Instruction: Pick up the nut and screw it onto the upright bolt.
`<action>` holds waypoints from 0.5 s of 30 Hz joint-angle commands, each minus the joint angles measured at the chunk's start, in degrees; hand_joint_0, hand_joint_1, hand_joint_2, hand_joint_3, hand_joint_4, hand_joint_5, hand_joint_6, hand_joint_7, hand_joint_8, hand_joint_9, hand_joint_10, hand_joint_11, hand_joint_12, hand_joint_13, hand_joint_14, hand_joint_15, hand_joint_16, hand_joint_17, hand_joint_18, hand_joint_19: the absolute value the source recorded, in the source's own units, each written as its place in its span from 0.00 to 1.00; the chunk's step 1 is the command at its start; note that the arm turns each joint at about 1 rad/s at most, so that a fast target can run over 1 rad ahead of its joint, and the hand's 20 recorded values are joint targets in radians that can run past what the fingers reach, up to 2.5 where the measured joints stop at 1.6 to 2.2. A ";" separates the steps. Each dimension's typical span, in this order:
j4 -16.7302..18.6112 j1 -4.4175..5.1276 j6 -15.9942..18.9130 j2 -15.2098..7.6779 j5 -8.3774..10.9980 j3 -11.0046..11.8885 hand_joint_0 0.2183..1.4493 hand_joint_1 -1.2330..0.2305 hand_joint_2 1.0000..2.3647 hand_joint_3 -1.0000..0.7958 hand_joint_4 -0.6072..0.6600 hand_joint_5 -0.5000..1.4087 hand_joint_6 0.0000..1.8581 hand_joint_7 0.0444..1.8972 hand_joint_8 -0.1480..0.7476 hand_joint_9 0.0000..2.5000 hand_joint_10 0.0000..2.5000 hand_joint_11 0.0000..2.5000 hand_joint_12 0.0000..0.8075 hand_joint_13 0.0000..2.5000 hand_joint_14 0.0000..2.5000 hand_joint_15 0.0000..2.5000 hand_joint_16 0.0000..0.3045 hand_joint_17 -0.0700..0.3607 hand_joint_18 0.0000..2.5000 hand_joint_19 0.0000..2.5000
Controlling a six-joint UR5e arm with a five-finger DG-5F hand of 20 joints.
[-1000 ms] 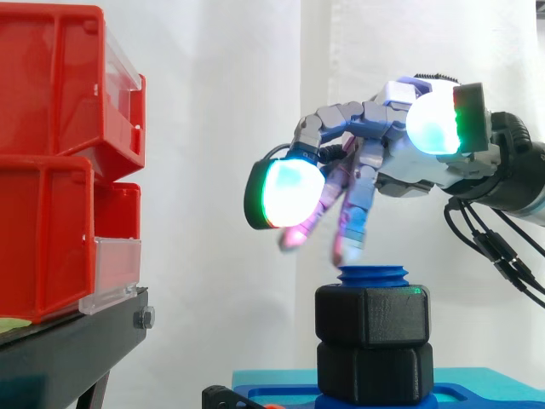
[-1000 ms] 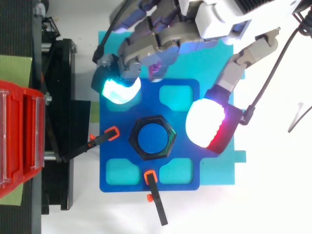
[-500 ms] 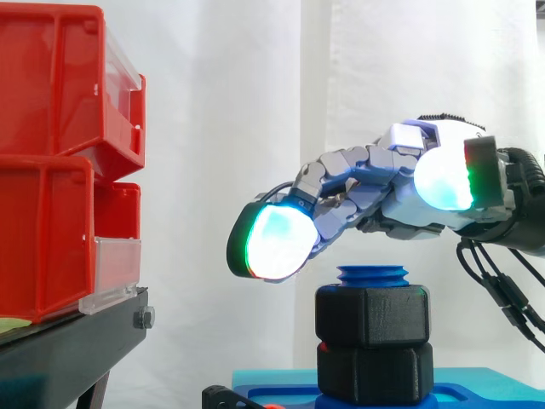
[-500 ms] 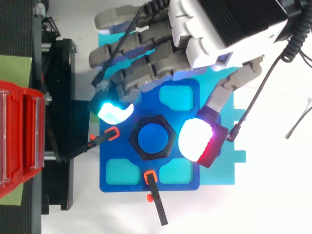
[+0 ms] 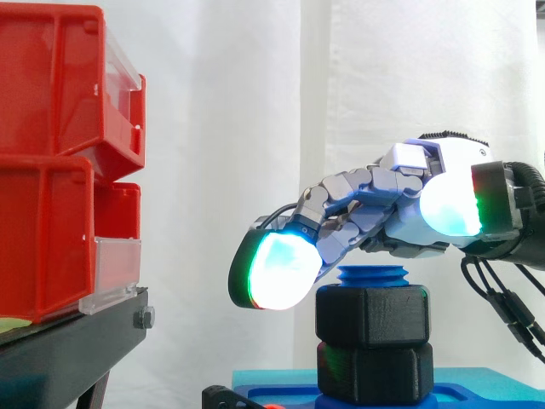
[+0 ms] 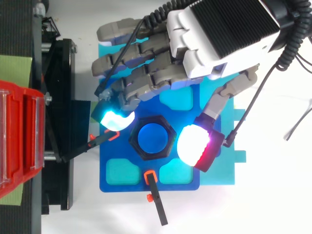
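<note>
From the side, the hand reaches in level from the right and hangs low over the blue bolt, whose threaded tip pokes out above the upper nut. That nut sits on the thread directly on top of a lower nut, so I'd say it is run all the way down. The fingers are loosely bent and hold nothing. The cyan pad dips just left of the upper nut's top edge, and I can't tell whether it touches. The red bins on their stand are well apart and play no part.

From above, the reason for the pose is plain. The cyan pad sits at the nut's upper-left corner and the thumb pad just beside its right flank, straddling the hexagon for a twist. Two orange-tipped clamps pin the blue plate to the table, likely so turning won't shift it.
</note>
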 commanded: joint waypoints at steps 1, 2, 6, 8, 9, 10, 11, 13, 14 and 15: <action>0.20 0.14 0.03 -0.04 0.25 -0.18 0.18 0.69 0.00 0.28 0.60 0.18 0.27 0.32 0.45 0.24 0.00 0.00 0.44 0.08 0.00 0.00 0.16 0.41 0.00 0.00; 0.38 0.14 0.03 -0.04 0.25 -0.18 0.18 0.69 0.00 0.28 0.60 0.18 0.27 0.32 0.45 0.24 0.00 0.00 0.44 0.08 0.00 0.00 0.16 0.41 0.00 0.00; 0.38 0.14 0.03 -0.04 0.25 -0.27 0.18 0.69 0.00 0.28 0.61 0.19 0.27 0.35 0.46 0.25 0.00 0.00 0.44 0.10 0.00 0.00 0.16 0.41 0.00 0.00; 0.38 0.14 -0.06 -0.04 0.25 -0.18 0.19 0.69 0.00 0.28 0.61 0.19 0.27 0.37 0.46 0.25 0.00 0.00 0.44 0.10 0.00 0.00 0.16 0.41 0.00 0.00; 0.38 0.14 -0.06 -0.04 0.25 -0.18 0.19 0.69 0.00 0.28 0.61 0.20 0.27 0.38 0.46 0.26 0.00 0.00 0.44 0.10 0.00 0.00 0.16 0.41 0.00 0.00; 0.29 0.14 -0.06 -0.13 0.25 -0.18 0.19 0.69 0.00 0.28 0.62 0.20 0.27 0.39 0.46 0.26 0.00 0.00 0.44 0.11 0.00 0.00 0.16 0.41 0.00 0.00; 0.20 0.05 -0.06 -0.04 0.25 -0.18 0.19 0.69 0.00 0.28 0.62 0.20 0.27 0.40 0.46 0.26 0.00 0.00 0.44 0.11 0.00 0.00 0.16 0.41 0.00 0.00; 0.20 0.05 -0.06 -0.04 0.25 -0.18 0.19 0.69 0.00 0.28 0.64 0.21 0.27 0.43 0.47 0.28 0.00 0.00 0.44 0.12 0.00 0.00 0.16 0.41 0.00 0.00; 0.11 0.05 -0.06 -0.13 0.25 -0.18 0.19 0.69 0.00 0.28 0.64 0.21 0.27 0.43 0.47 0.29 0.00 0.00 0.44 0.12 0.00 0.00 0.16 0.41 0.00 0.00; 0.11 0.05 -0.06 -0.04 0.25 -0.18 0.19 0.69 0.00 0.28 0.64 0.21 0.27 0.44 0.47 0.29 0.00 0.00 0.44 0.12 0.00 0.00 0.15 0.41 0.00 0.00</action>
